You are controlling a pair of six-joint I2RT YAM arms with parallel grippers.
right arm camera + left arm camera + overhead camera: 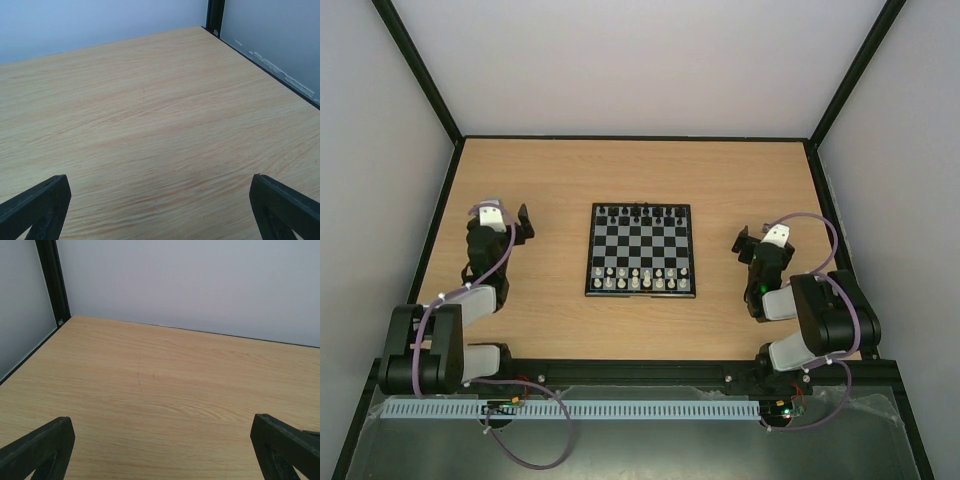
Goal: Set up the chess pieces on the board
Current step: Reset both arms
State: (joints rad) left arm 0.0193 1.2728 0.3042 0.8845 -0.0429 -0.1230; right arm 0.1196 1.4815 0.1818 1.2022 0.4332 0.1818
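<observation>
Between open left end effector (pixel 524 226) and open right end effector (pixel 742 242) lies the board (pixel 642 248).

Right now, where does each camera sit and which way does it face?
Top external: above, behind the robot; looks down on the board and chess pieces; both arms show.
Left wrist: on its arm; faces table, back wall; open left end effector shows.
Right wrist: likewise, right end effector open.
Shared: both wrist views see table, back wall.
</observation>
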